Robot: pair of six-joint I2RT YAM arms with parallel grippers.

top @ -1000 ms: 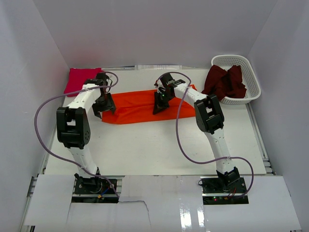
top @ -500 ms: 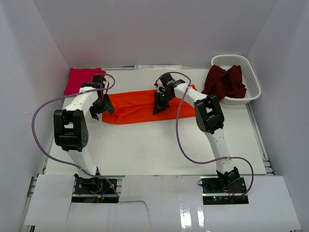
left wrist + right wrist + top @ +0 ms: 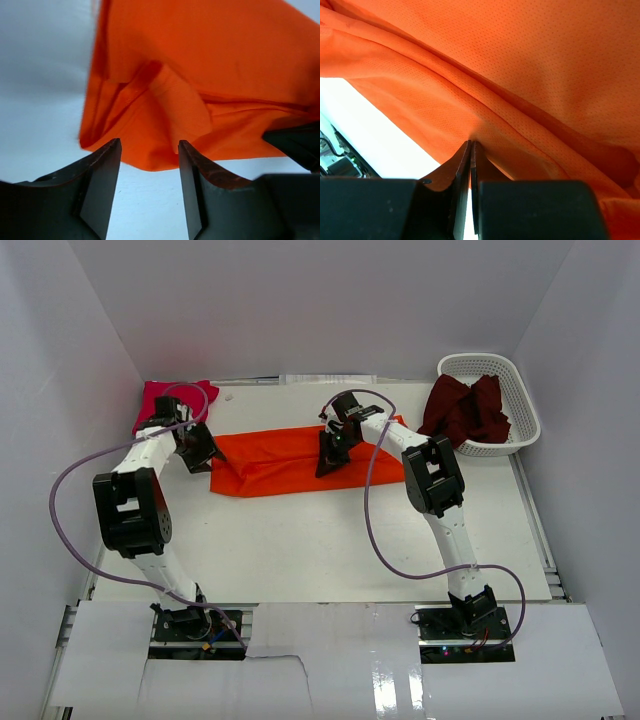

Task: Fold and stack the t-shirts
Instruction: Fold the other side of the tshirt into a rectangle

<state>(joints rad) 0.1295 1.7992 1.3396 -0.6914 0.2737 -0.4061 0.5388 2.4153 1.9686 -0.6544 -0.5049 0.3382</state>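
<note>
The orange t-shirt [image 3: 290, 462] lies folded into a long strip across the back of the table. My right gripper [image 3: 328, 462] is shut on a pinch of it near its middle; in the right wrist view the gripper [image 3: 471, 145] has its jaws pressed together on a ridge of orange cloth [image 3: 535, 75]. My left gripper [image 3: 198, 448] stands open just off the strip's left end. In the left wrist view the gripper [image 3: 149, 150] has nothing between its fingers, and the orange shirt's edge [image 3: 200, 75] lies just beyond the tips. A magenta t-shirt [image 3: 158, 400] lies at the back left. A maroon t-shirt [image 3: 465, 408] hangs out of the basket.
A white lattice basket [image 3: 480, 362] stands at the back right corner, with the maroon cloth draped over its left rim. White walls close in the table on three sides. Purple cables loop from both arms over the table's near half.
My left arm has swung left, and its gripper has turned in the air by the orange shirt's left end. The right gripper has held still on the cloth.
</note>
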